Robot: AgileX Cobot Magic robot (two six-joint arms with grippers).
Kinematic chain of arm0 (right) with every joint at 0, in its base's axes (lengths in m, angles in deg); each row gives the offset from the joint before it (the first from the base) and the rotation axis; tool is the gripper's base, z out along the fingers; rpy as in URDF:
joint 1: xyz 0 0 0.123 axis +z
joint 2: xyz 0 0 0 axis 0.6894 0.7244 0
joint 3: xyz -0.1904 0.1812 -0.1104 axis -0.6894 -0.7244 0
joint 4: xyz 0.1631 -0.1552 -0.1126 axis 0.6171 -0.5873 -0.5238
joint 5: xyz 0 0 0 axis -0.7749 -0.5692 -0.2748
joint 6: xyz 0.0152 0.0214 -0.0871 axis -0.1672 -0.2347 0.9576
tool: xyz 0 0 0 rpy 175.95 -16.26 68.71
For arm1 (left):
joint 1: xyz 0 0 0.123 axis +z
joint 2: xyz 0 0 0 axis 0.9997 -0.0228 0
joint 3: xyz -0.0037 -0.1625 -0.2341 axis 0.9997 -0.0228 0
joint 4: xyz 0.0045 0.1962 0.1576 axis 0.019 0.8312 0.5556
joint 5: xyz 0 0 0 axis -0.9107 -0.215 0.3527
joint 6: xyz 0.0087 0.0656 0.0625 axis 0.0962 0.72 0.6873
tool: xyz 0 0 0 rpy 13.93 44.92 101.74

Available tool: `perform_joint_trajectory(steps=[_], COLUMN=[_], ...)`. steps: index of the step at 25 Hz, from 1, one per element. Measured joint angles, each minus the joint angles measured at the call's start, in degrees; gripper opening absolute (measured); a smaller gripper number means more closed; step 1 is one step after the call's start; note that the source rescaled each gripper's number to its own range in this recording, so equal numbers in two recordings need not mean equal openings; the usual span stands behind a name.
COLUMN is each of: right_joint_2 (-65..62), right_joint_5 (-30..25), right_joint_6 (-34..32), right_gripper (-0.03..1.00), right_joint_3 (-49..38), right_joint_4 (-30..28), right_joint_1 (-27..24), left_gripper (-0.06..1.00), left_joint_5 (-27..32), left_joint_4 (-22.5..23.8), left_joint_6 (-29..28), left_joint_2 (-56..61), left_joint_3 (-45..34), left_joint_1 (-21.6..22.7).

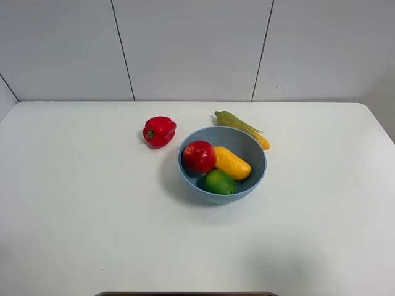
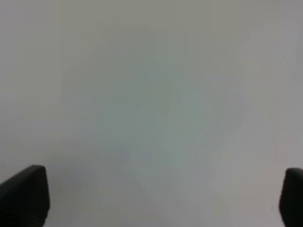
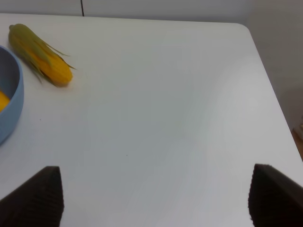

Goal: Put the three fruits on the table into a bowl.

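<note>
We see apple (image 1: pixel 198 156), mango (image 1: pixel 231 162) & lime (image 1: pixel 219 182) all inside bowl (image 1: pixel 253 179), mid desk (image 1: pixel 80 216). Task looks done. Left hand (image 2: pixel 163 196) & right hand (image 3: pixel 154 196) both released, empty. Best we keep arms clear, w/o nudging bowl.

Past the worktop's far edge I see a pale grey panelled wall (image 1: pixel 191 49) with thin dark seams, evenly lit, meeting another wall at the far-right corner.

A red apple (image 1: pixel 198 156), yellow-orange mango (image 1: pixel 231 163) and green lime (image 1: pixel 219 182) are held, touching, inside the light-blue bowl (image 1: pixel 253 148). The bowl is set upright on the white table (image 1: pixel 80 203).
</note>
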Motion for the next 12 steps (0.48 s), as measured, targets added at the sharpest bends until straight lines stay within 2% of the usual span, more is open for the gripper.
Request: perform_joint_trajectory(steps=[6,12], right_joint_2=[0.0,0.0], right_joint_5=[0.0,0.0], right_joint_6=[0.0,0.0], right_gripper=[0.51,0.51], right_joint_3=[0.0,0.0], right_joint_4=[0.0,0.0], right_joint_1=[0.0,0.0], left_gripper=[0.99,0.99], left_joint_5=[1.6,2.0], left_joint_4=[-0.1,-0.3], left_joint_6=[0.4,0.7], left_joint_2=[7.8,8.1], left_joint_3=[0.0,0.0], left_joint_1=[1.0,1.0])
